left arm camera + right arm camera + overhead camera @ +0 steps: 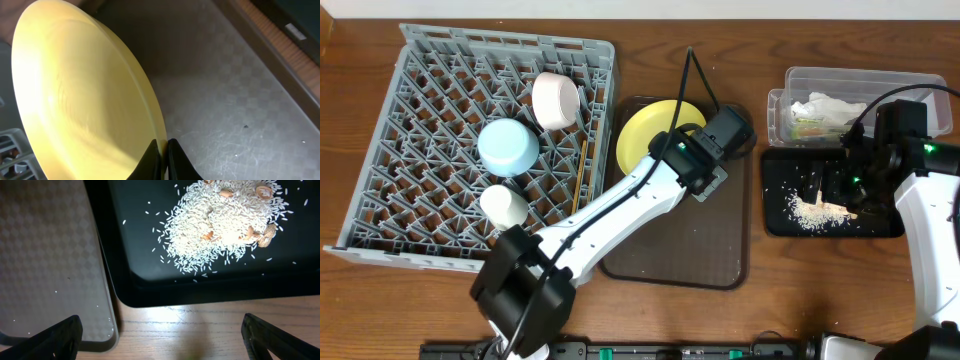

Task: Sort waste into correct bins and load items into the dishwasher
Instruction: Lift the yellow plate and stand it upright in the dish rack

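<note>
My left gripper [676, 150] is shut on the rim of the round yellow plate [648, 128], over the far end of the brown serving tray [720, 255]. In the left wrist view the fingers [164, 150] pinch the rim of the plate [85, 100], which looks tilted against the tray floor. My right gripper [847, 183] is open and empty above the black tray [780, 215], which holds the rice heap [812, 211]. In the right wrist view the open fingers [162, 339] hang over bare table beside the rice [225, 225]. The clear tub [790, 80] holds the white napkin [830, 106] and the green-orange scrap [809, 127].
The grey dish rack [380, 170] at the left holds the cream-white bowl [557, 100], the light blue bowl [508, 146], the small white cup [504, 205] and the chopsticks [583, 165]. The serving tray's corner [50, 255] lies close to the black tray [145, 287].
</note>
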Robot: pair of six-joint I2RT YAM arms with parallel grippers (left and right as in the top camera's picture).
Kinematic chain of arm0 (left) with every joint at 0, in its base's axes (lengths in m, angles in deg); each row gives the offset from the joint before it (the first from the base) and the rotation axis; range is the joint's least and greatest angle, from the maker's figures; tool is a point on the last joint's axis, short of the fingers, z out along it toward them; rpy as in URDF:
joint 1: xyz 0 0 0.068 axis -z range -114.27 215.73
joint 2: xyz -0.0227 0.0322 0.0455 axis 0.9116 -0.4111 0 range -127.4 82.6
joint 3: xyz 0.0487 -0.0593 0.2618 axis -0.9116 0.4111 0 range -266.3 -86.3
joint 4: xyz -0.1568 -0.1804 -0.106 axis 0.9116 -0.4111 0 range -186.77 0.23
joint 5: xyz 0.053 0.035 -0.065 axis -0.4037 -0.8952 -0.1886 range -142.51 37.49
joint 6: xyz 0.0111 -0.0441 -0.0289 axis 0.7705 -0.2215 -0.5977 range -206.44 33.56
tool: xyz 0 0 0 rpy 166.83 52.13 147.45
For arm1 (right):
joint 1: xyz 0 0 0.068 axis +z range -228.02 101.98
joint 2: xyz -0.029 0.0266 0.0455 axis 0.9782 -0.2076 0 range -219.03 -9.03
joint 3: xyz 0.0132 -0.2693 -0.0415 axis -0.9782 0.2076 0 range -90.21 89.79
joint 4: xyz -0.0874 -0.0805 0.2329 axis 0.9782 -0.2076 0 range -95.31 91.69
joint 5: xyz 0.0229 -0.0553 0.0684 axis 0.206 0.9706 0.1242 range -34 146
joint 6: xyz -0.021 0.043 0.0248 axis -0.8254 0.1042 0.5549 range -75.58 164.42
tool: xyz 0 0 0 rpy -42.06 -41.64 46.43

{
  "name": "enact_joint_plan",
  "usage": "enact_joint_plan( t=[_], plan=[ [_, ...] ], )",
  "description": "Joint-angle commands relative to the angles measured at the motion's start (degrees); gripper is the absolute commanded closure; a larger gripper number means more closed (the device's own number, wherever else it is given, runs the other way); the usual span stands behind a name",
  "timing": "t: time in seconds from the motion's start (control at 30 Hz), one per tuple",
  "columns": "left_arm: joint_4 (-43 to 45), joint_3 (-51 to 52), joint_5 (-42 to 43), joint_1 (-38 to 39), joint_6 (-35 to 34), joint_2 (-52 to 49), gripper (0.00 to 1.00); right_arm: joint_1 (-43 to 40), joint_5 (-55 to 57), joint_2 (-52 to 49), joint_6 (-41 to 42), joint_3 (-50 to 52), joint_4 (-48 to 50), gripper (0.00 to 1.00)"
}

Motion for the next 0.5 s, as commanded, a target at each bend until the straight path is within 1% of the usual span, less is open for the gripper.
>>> enact_joint_plan(
  t=[0.0, 0.17, 0.23, 0.3, 0.33, 0.47],
  plan=[
    [-0.1, -0.1, 0.1, -0.3, -1.0, 5.3, 0.94, -0.3, -0.1, 0.8, 0.7, -1.1, 0.0, 0.01],
    [-0.1, -0.1, 0.5, -1.3, -2.7, 11.8, 0.94, -0.3, -0.1, 0.8, 0.7, -1.1, 0.0, 0.01],
    [-0.1, -0.1, 1.9, -2.8, -2.7, 14.7, 0.94, -0.3, -0.1, 0.8, 0.7, -1.1, 0.0, 0.01],
    [0.2, -0.1, 5.6, -4.9, -2.7, 17.2, 0.94, -0.3, -0.1, 0.8, 0.7, -1.1, 0.0, 0.01],
    [0.5, -0.1, 11.1, -7.9, -3.1, 19.1, 0.94, -0.3, -0.1, 0.8, 0.7, -1.1, 0.0, 0.01],
    [0.7, -0.1, 24.0, -15.9, -5.8, 20.7, 0.94, -0.3, -0.1, 0.8, 0.7, -1.1, -0.1, 0.01]
  ],
)
